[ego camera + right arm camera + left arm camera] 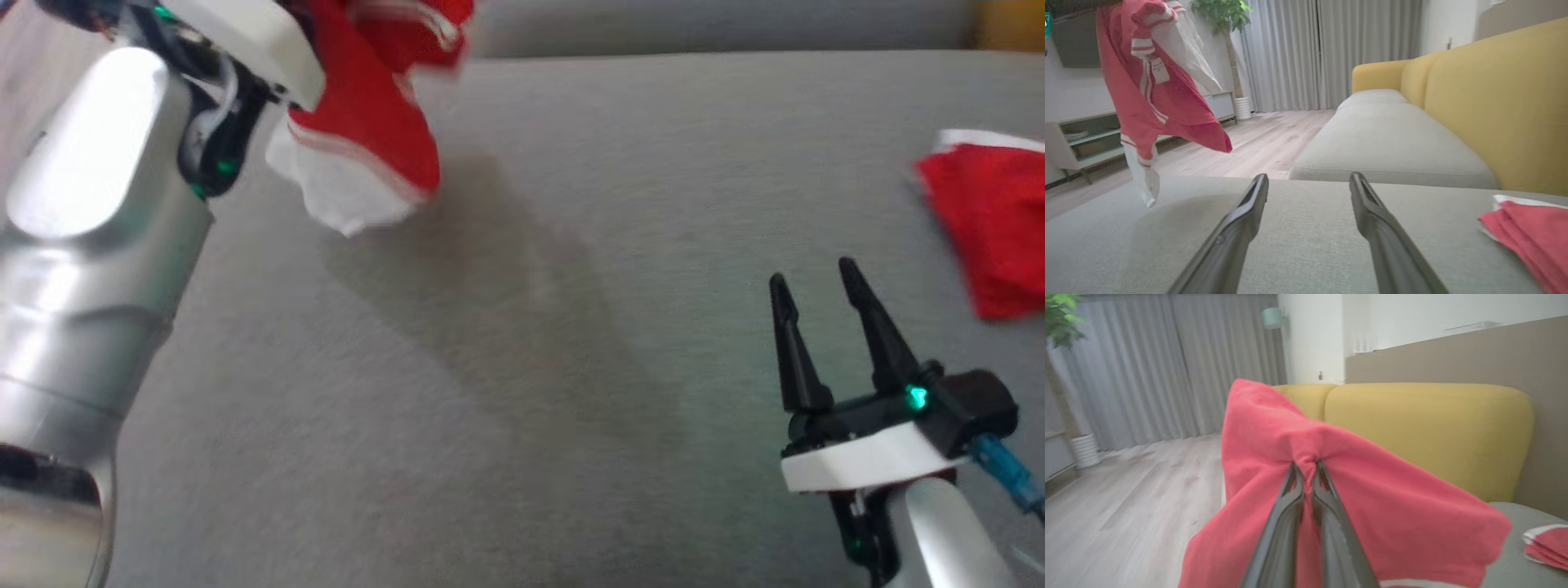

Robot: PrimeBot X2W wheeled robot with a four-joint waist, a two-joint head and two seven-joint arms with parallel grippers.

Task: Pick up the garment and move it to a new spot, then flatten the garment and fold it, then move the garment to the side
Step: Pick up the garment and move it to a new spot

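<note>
Worryingly, the left pincer point(1306, 465) clamps just a small pinch of the dangling red jersey point(367, 139), which might slip out; the right pincer point(811, 273) stands open.

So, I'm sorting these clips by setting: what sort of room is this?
Most likely a home living room: there is a yellow sofa with grey seat cushions, floor-length grey curtains, and a potted plant standing on a pale wood floor.
</note>
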